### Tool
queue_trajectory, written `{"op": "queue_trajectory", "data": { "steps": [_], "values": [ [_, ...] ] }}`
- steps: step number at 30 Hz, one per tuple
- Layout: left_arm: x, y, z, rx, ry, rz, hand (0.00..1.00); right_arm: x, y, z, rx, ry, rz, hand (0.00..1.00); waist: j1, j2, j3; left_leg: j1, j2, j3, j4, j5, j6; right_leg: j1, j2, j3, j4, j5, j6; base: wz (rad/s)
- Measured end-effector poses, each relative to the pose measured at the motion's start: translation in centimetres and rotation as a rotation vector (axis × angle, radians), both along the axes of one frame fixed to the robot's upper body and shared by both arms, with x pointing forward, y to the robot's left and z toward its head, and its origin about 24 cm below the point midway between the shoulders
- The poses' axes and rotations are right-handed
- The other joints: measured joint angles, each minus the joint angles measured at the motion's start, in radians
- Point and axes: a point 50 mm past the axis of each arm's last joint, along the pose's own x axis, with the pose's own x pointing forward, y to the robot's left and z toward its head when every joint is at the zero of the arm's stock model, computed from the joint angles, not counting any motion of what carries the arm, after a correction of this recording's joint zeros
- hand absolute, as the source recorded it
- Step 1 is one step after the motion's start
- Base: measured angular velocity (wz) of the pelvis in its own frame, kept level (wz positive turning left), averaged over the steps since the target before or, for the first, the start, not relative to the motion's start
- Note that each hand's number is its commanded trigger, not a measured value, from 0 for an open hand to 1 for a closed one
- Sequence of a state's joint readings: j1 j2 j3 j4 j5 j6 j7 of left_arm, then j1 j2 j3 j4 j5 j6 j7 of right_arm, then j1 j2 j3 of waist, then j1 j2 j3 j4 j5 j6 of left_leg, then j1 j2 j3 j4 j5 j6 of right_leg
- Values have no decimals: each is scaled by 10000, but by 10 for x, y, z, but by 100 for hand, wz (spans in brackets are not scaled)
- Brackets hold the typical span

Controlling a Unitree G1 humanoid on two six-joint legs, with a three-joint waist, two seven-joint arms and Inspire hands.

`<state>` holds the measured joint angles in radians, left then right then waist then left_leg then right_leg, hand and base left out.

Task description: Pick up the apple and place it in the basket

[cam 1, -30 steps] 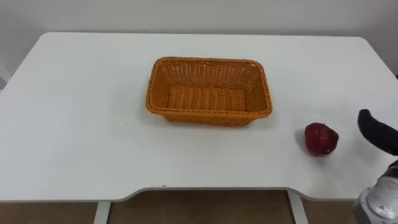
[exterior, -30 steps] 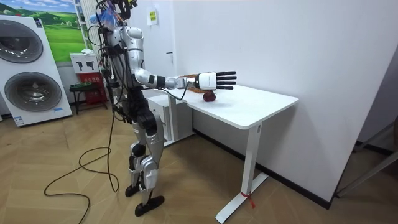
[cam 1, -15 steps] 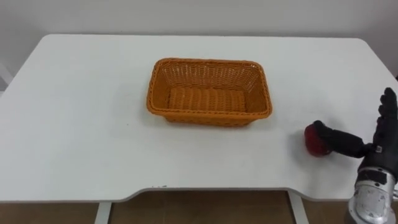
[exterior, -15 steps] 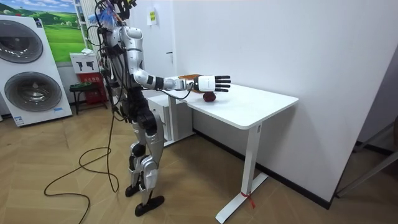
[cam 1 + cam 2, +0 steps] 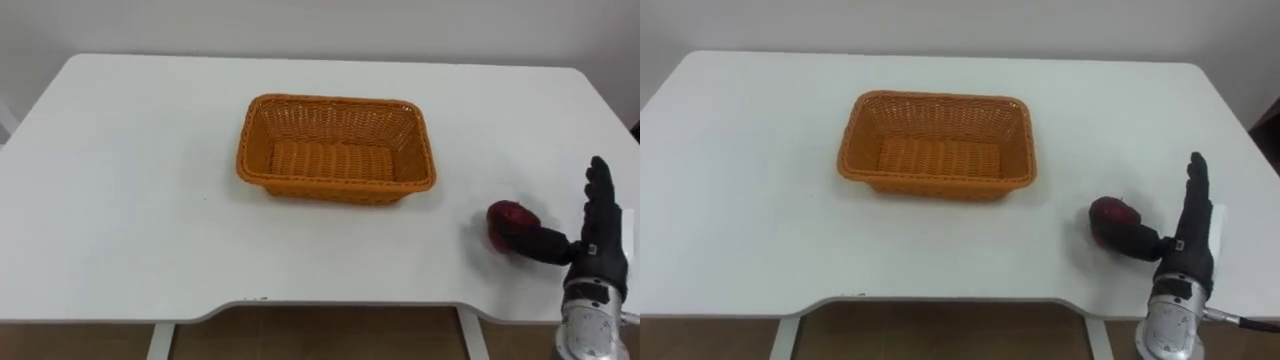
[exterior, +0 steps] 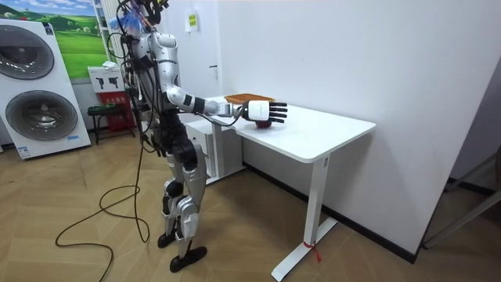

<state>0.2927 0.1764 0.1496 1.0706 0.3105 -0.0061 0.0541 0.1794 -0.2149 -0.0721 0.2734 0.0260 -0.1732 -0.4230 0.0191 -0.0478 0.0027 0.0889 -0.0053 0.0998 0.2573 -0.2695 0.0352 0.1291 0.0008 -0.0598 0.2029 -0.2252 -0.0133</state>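
Note:
A dark red apple (image 5: pixel 510 224) (image 5: pixel 1112 219) lies on the white table (image 5: pixel 130 200) near its front right edge. My right hand (image 5: pixel 598 240) (image 5: pixel 1188 235) stands just right of the apple, fingers straight and pointing forward, thumb reaching left against the apple's front side. In the room view the right hand (image 6: pixel 260 111) is at the apple (image 6: pixel 264 122) over the table's near edge. An orange wicker basket (image 5: pixel 259 170) (image 5: pixel 855 165) sits empty at the table's middle, well left of the apple.
The table's front edge (image 5: pixel 330 305) runs just below the apple and hand. I stand at the table's side; a washing machine (image 6: pixel 43 86) and a small stand (image 6: pixel 106 98) are behind me. Wood floor (image 6: pixel 94 235) lies around.
My right hand has come in from the right, lowered to the table and set its thumb against the apple. The apple and basket have stayed put.

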Motion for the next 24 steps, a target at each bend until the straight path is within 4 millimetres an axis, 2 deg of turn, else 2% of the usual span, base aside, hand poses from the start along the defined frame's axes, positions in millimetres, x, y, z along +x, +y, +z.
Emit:
{"op": "queue_trajectory", "data": {
  "steps": [4,8,9,11,13,17,24],
  "values": [
    [1,0,0,14,11,-81,0,-7,2,-20,231,1030,343,0,155,-24,-14,13,6,-8,8,0,0,7,0,8,5,7,-2,0],
    [3,1,0,41,-18,-72,0,-6,2,-21,272,1194,676,2,163,-6,-15,32,4,-38,19,0,1,40,-3,-2,6,9,-3,1],
    [3,1,0,41,-16,-73,0,-6,2,-21,241,1259,735,25,168,-6,-13,41,2,-51,21,1,1,59,-2,-10,4,9,-3,4],
    [1,1,0,42,38,-65,0,-7,0,-23,194,1448,948,100,155,-9,5,87,-1,-96,25,0,1,124,-6,-87,-3,8,-3,6],
    [1,1,0,32,45,-95,0,-7,-1,-23,138,1498,1039,100,151,-30,9,70,-6,-139,21,0,1,121,-8,-121,0,8,-3,5],
    [1,1,0,-103,49,-129,0,-7,-17,-21,-678,1823,914,100,147,-66,0,81,-10,-203,19,-2,2,109,-25,-233,-2,8,-3,5],
    [0,3,1,-145,107,-158,0,-4,-24,-20,-1132,1960,789,100,176,-126,-12,93,-7,-221,55,2,-5,121,-13,-254,-14,9,-3,0]
  ]
}}
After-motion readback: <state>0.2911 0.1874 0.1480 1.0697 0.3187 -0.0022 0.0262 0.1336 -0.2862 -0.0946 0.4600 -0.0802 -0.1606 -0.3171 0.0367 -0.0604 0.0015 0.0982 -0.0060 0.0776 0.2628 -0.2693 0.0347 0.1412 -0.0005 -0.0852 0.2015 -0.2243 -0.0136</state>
